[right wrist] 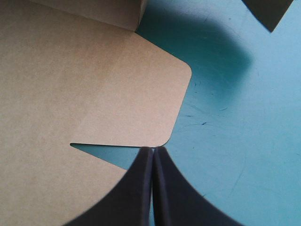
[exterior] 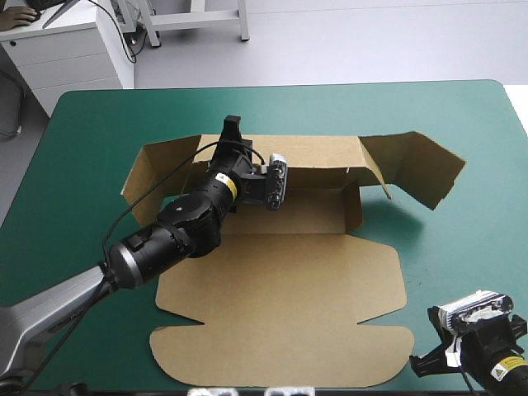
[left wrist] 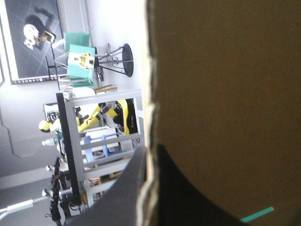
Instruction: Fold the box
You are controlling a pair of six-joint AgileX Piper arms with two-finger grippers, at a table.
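I see the brown box (exterior: 280, 280) mid-surface on the teal-green surface (exterior: 462, 247). Its lid panel (exterior: 285, 342) lies flat toward the near edge. The far wall is raised, and the right flap (exterior: 421, 169) is lifted off the cover. My left gripper (exterior: 232, 125) is clamped on the far wall, with the board edge pinched between its black fingers (left wrist: 134, 186). My right gripper (right wrist: 153, 150) is closed to a point over the near-right corner, its tip at a notch in the lid's edge. Beyond the far edge there is pale floor (exterior: 371, 41), with a white drawer unit (exterior: 70, 54) past the far-left corner.
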